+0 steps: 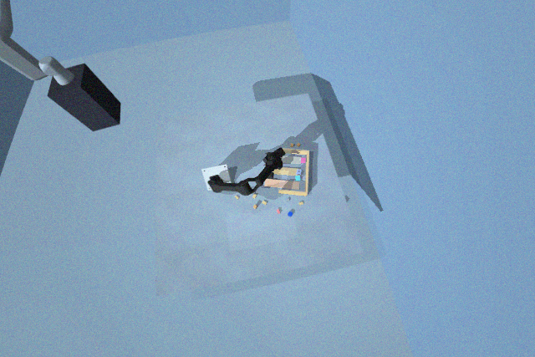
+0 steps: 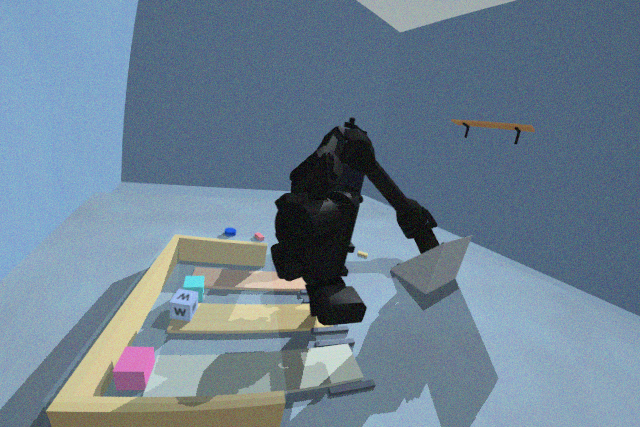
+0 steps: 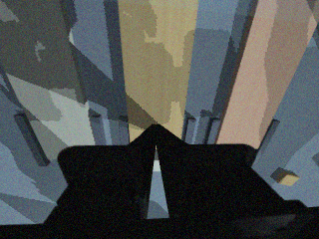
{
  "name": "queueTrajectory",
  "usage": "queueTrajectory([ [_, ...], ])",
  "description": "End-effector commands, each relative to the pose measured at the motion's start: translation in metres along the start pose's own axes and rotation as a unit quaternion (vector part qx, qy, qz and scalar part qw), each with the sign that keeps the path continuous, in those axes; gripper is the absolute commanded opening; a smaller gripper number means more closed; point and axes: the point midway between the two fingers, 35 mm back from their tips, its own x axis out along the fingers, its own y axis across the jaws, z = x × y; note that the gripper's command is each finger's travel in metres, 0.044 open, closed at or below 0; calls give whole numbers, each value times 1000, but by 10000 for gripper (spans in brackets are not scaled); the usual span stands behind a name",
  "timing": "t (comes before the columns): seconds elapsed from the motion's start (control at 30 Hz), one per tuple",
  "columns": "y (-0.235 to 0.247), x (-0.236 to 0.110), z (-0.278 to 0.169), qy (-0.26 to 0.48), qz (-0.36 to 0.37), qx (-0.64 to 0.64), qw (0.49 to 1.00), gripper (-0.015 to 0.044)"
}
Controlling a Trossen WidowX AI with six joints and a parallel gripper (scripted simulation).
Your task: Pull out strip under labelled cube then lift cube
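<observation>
Cube, the white one with letters, sits on the far end of the yellow strip, straight ahead of my claw and well away from it, near the tray back wall. The teal cube is just beyond it on the right, on or next to the peach strip. The pink cube is far ahead on the left, at the back of the pale strip. My claw is low at the near end of the yellow strip, nose pointing along it, with the peach strip to its right and the pale one to its left. The claw is clenched, fingers meeting at the tips with only a sliver of gap behind them. I can't see any tab or strip edge pinched in there, so I judge it closed on nothing, or at most on something too thin to show. Progress: early. I'm lined up on the right strip, but that strip looks fully in the tray under the cube, so no pull is done yet. Left to do: get a real hold on the yellow strip end, draw it out toward me without dragging its neighbours, then open, go to the cube, grasp and lift it. The cube is not touched yet.
</observation>
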Motion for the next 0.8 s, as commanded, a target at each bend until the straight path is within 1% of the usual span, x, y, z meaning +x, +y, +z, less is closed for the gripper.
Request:
queueTrajectory([
  [0.0,0,1,0,-1,-1,-1,1000,0],
  [0.77,0,3,1,-1,-1,-1,1000,0],
])
